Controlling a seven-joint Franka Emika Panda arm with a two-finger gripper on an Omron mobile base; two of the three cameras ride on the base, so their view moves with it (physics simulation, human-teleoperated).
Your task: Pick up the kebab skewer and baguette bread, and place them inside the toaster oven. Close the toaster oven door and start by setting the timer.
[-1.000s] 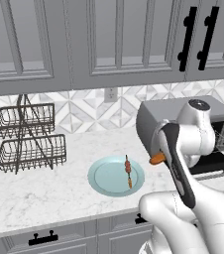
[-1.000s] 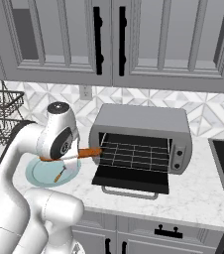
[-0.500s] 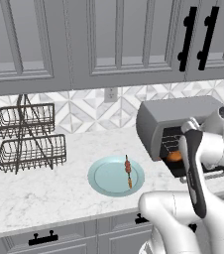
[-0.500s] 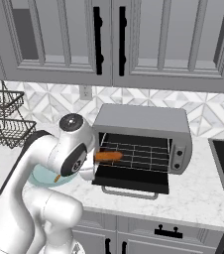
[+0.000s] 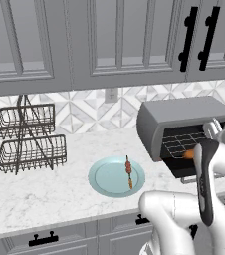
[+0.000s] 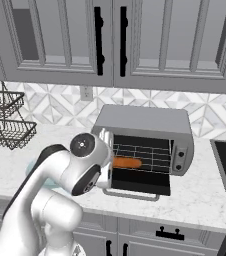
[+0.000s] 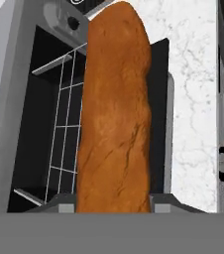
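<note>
Baguette bread (image 6: 127,162) is the piece I'm working now: I have it clamped in the gripper (image 7: 113,208), its near end pinched between the jaws and the loaf running straight up toward 12 o'clock in the hand view. From the right base view it hangs level at the mouth of the toaster oven (image 6: 147,132), over the dropped toaster oven door (image 6: 137,184) and just at the front of the wire rack (image 6: 145,152). So I judge this to be the loading step for the bread; next I should push in until the loaf sits over the rack, then let go. The kebab skewer (image 5: 129,173) waits on the pale blue plate (image 5: 104,182), lying off toward 9 o'clock from the oven in the left base view
</note>
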